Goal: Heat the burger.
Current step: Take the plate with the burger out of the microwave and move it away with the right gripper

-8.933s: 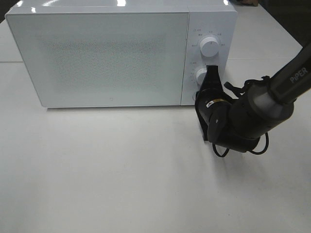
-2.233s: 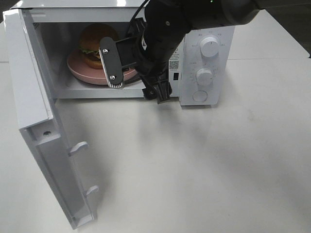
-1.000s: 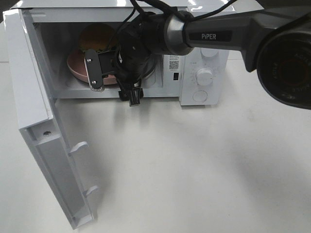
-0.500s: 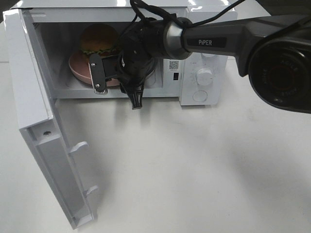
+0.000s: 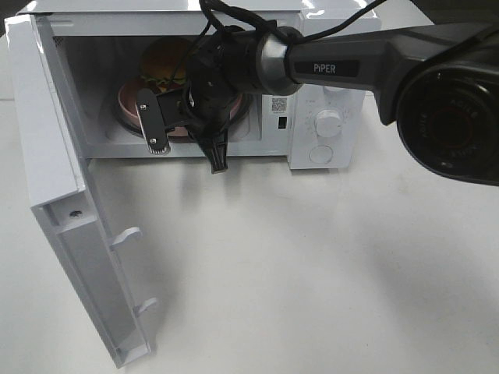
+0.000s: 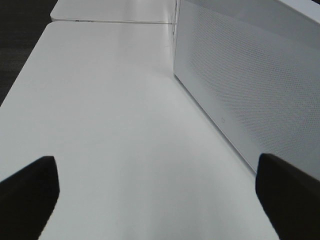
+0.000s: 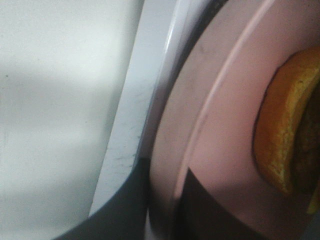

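Note:
The burger [image 5: 164, 61] sits on a round pink plate [image 5: 127, 105] inside the open microwave [image 5: 331, 47]. My right gripper [image 5: 161, 118] reaches into the cavity from the right and is shut on the plate's near rim. The right wrist view shows that rim [image 7: 200, 125] running between my dark fingers [image 7: 120, 210], with the burger's bun edge [image 7: 282, 135] beyond it. My left gripper [image 6: 157, 200] hovers open over the bare table, its fingertips [image 6: 27, 192] far apart; it does not show in the exterior high view.
The microwave door [image 5: 54, 179] swings out to the left toward the table's front, and its perforated face [image 6: 250, 85] covers the right side of the left wrist view. Two knobs [image 5: 329, 122] and a button are on the right panel. White table [image 5: 312, 273] lies in front.
The right gripper's jaws have closed onto the plate's rim. The plate and burger have shifted slightly to the right inside the cavity. The left gripper has not moved.

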Robot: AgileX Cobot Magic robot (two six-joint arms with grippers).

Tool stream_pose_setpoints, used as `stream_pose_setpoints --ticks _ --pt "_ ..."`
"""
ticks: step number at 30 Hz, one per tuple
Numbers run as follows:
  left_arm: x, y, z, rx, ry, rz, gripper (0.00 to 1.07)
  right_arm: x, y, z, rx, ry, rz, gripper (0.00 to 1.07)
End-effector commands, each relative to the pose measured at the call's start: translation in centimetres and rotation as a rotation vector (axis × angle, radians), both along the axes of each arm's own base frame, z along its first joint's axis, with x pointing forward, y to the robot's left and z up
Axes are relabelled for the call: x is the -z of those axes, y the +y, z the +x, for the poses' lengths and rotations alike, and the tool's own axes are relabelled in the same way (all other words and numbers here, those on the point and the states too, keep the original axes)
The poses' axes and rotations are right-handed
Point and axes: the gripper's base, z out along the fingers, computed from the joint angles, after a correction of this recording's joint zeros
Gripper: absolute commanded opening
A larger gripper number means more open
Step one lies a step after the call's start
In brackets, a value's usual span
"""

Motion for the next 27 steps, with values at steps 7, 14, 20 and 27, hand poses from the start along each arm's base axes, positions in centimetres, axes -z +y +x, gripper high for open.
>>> stream_pose_setpoints --ticks 7,14,20,27 --pt "0.0 -0.1 -0.2 0.003 -0.021 -0.005 1.00 -1.4 0.1 -2.4 -0.115 0.025 -0.066 0.00" --pt "0.0 -0.1 -0.2 0.003 -0.021 -0.005 1.00 -2.9 -0.8 -3.8 -0.169 -0.047 -0.019 0.00" --pt "0.0 -0.1 -0.2 0.003 -0.021 -0.005 1.00 -3.7 -1.3 -4.9 -0.193 -0.072 0.013 0.00" --pt "0.0 -0.1 -0.2 0.003 -0.021 -0.005 1.00 -4.1 -2.4 -6.5 -0.213 -0.079 0.034 0.00"
